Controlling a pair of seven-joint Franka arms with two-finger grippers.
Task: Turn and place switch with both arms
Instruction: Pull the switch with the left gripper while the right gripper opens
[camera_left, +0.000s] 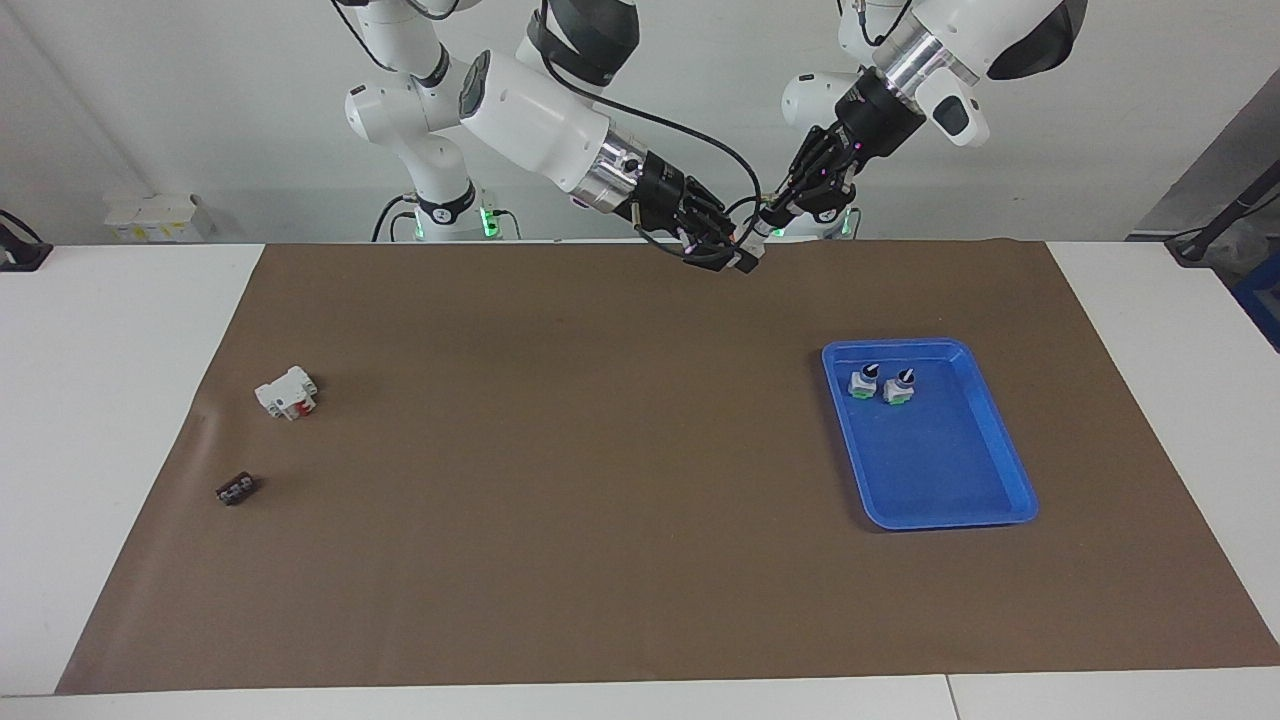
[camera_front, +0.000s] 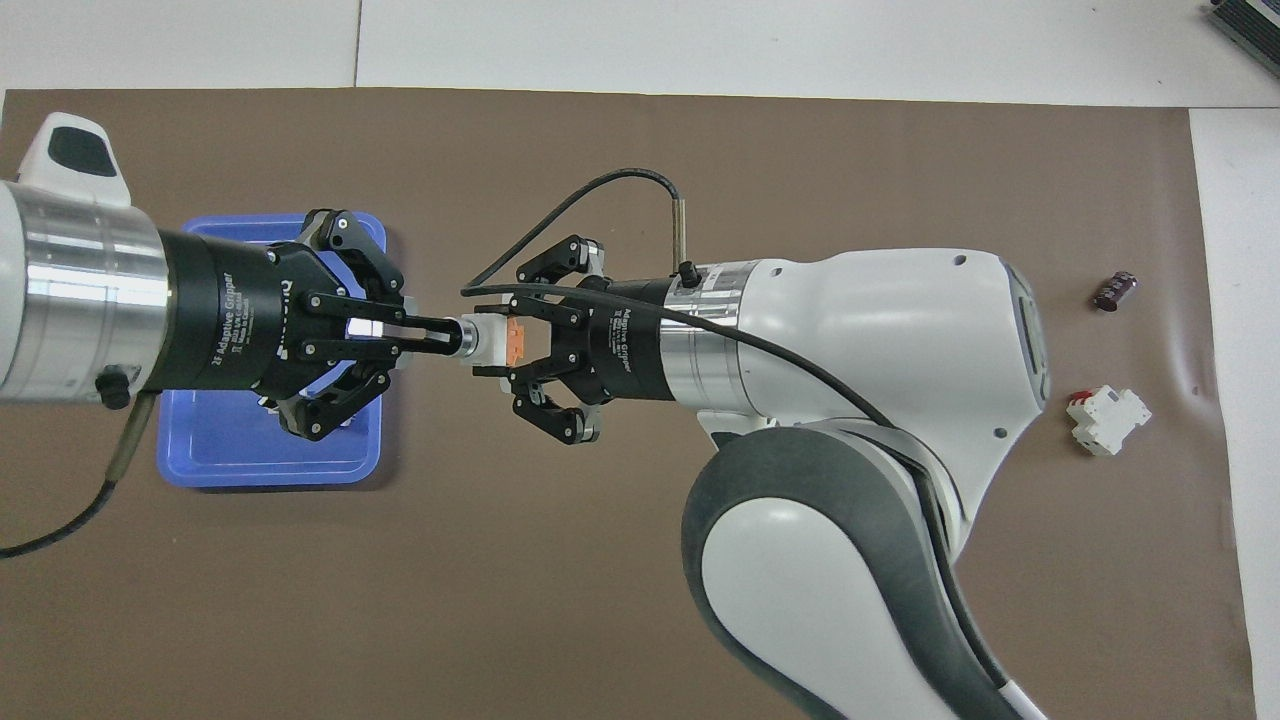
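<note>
Matt brown mat (camera_left: 600, 480); glossy blue plastic tray (camera_left: 985, 480); smooth white plastic arms with polished metal wrist rings (camera_front: 690, 345).

**White arms, black pincers**

Both arms (camera_front: 870, 330) are glossy white with dark grey joint panels and silver wrist rings. Each black linked pincer body carries small white lettering. A black cable loops from the right pincer (camera_front: 505, 340); another trails under the left pincer (camera_front: 440, 338).
</note>
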